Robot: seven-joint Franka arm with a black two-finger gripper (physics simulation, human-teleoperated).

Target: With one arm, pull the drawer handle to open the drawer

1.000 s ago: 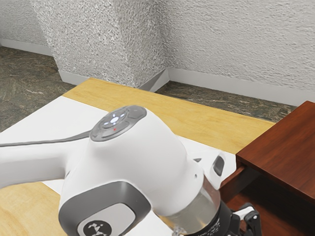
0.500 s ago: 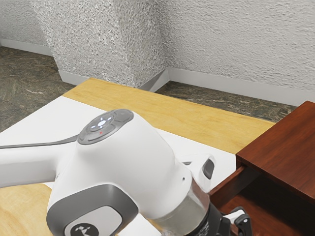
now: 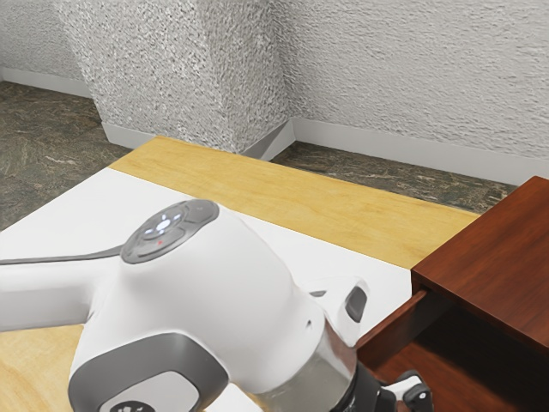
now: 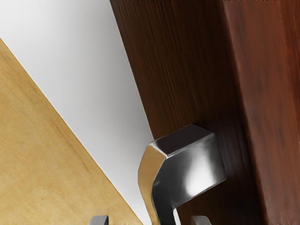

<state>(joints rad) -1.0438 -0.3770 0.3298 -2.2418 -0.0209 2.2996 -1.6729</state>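
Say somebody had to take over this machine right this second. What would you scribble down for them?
Gripper: at the handle, low by the drawer front; grip can't be judged.
Drawer: front stands partly out of the cabinet.
Done: reach made, drawer started.
Left: pull the handle farther until the drawer is open.

Glossy white arm (image 3: pixel 214 300) with grey caps (image 3: pixel 141 390), lit button pad (image 3: pixel 167 230), black wrist (image 3: pixel 371 397).
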